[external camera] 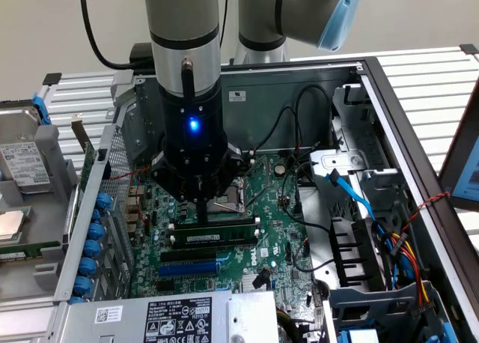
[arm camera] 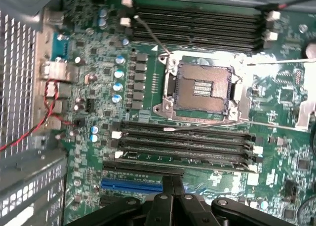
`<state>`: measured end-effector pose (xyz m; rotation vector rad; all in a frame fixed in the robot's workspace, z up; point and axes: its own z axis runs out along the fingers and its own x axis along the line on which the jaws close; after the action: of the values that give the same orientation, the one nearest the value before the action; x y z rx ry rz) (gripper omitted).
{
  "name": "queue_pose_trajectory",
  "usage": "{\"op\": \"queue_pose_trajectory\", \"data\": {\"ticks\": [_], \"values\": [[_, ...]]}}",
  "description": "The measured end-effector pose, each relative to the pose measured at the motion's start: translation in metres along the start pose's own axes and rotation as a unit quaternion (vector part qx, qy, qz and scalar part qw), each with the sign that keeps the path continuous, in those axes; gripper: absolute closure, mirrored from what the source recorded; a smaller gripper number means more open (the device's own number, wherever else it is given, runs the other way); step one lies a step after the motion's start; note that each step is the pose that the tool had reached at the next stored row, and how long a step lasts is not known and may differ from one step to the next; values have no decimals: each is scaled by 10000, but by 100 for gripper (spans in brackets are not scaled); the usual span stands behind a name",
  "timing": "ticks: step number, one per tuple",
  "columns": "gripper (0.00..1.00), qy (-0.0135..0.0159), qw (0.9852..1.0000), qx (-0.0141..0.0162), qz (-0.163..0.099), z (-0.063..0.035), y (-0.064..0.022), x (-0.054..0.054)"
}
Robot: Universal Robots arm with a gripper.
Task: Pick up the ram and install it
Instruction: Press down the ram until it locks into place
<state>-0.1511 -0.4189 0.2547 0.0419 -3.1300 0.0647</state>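
Note:
The ram is a green stick with a white label, standing seated in a long black slot on the motherboard. In the wrist view the ram lies between white slot latches. A second green stick sits in the neighbouring slot. My gripper hangs straight down over these slots, its tip just above the sticks. In the wrist view the gripper has its dark fingers pressed together with nothing between them. Whether the tip touches a stick I cannot tell.
The open computer case walls in the motherboard. The bare CPU socket lies beside the slots, with more black slots beyond it. Blue and black cables and a drive cage stand at the exterior view's right. A power supply sits in front.

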Motion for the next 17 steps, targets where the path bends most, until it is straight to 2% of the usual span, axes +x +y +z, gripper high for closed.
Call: {"op": "queue_pose_trajectory", "data": {"ticks": [4,8,12,17], "values": [[90,13,9995,-3,322,0,0,0],[90,27,9979,-7,640,0,0,0],[90,40,9954,-11,958,0,0,0],[90,56,9909,-15,1346,0,0,0]]}}
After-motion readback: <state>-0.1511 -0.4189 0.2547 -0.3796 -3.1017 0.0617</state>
